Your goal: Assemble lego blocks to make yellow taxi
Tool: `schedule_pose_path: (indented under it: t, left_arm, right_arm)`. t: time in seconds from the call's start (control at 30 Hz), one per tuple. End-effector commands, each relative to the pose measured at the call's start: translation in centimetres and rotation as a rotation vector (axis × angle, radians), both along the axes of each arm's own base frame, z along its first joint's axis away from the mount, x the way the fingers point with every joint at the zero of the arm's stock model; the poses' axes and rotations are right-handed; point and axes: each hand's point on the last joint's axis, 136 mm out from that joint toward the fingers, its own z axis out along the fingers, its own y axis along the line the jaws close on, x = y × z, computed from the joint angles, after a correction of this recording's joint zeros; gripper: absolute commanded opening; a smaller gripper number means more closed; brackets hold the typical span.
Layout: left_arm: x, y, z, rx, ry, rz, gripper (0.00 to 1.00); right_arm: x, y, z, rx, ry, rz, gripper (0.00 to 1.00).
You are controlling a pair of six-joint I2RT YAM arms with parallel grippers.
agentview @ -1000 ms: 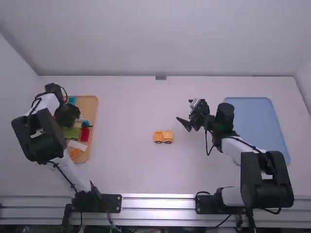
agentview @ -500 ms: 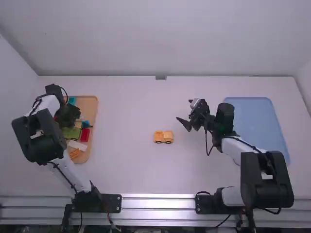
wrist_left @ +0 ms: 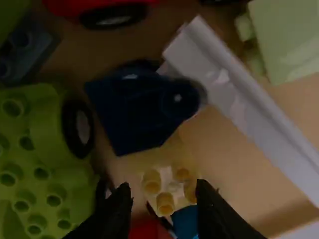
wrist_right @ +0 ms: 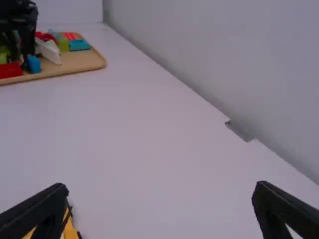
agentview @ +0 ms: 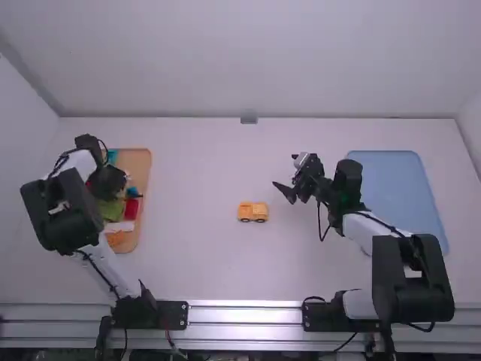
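Currently, the step in hand appears to be selection of a further part for the taxi. The yellow block (wrist_left: 174, 188) rests in the wooden tray (agentview: 141, 165) at the left of the table. It lies directly ahead of the left gripper (wrist_left: 163, 188), with its studs between the two finger lines. The left fingers are spread; contact with the block cannot be confirmed. Its top looks nearly square, so no long axis governs the grip; align the fingers with two opposite side faces. The dark blue piece (wrist_left: 144, 107) sits against or over one edge of the block and could be dragged along or obstruct closure.

The wheeled yellow vehicle (agentview: 252, 212) stands at mid-table, its long axis running left to right. The right gripper (wrist_right: 160, 189), fingers wide apart with nothing between them, is the nearer of the two, to the right and slightly far of the vehicle. If it is to steady the vehicle, it should approach leftward and nearward, then close across the short width. Assembly seems partly complete.
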Motion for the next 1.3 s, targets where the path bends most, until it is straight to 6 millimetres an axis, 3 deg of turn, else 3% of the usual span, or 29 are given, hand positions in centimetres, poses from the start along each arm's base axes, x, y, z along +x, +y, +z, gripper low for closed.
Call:
schedule_pose_path:
  t: [0.0, 0.13, 0.33, 0.37, 0.43, 0.53, 0.67, 0.8, 0.87, 1.0, 1.07, 1.27]
  left_arm:
    - [-0.1, 0.0, -0.6, 0.007, 0.008, 0.004, 0.35]
    - [-0.6, -0.5, -1.4, -0.009, 0.015, 0.039, 0.45]
    - [-1.4, -0.5, -2.7, -0.01, 0.017, 0.082, 0.48]
    - [-1.4, -0.4, -2.8, -0.01, 0.015, 0.098, 0.46]
    - [-1.4, -0.5, -2.8, -0.009, 0.016, 0.094, 0.33]
    - [-1.0, -0.4, -2.8, 0.005, 0.002, 0.076, 0.27]
    - [-1.3, 0.7, -2.7, 0.067, 0.02, 0.088, 0.27]
    - [-1.3, 0.6, -2.7, 0.069, 0.028, 0.03, 0.16]
    - [-1.1, 0.3, -2.6, 0.054, 0.019, 0.025, 0.16]
    - [0.0, 0.4, -0.8, 0.03, 0.001, 0.022, 0.24]
    - [0.4, 0.7, 1.0, 0.029, 0.007, 0.049, 0.02]
    - [0.9, 1.1, 4.9, 0.077, 0.046, 0.138, 0.02]
  right_arm:
    - [0.4, 0.2, 1.1, 0.007, -0.026, 0.007, 0.99]
    - [0.3, 0.2, 0.9, 0.003, -0.019, 0.008, 0.99]
    - [0.3, 0.2, 1.0, 0.004, -0.019, 0.008, 0.99]
    - [0.3, 0.2, 0.9, 0.004, -0.019, 0.008, 0.99]
    - [0.3, 0.2, 0.9, 0.004, -0.018, 0.008, 0.99]
    - [0.3, 0.2, 0.9, 0.004, -0.017, 0.009, 0.98]
    - [0.3, 0.2, 0.8, 0.006, -0.009, 0.007, 0.98]
    - [0.3, 0.2, 0.8, 0.005, -0.009, 0.008, 0.99]
    - [0.3, 0.2, 0.8, 0.003, -0.012, 0.008, 0.99]
    - [0.3, 0.2, 0.8, 0.003, -0.012, 0.008, 0.99]
    - [0.3, 0.2, 0.8, 0.004, -0.011, 0.008, 0.99]
    - [0.3, 0.2, 0.8, 0.008, -0.004, 0.006, 0.99]
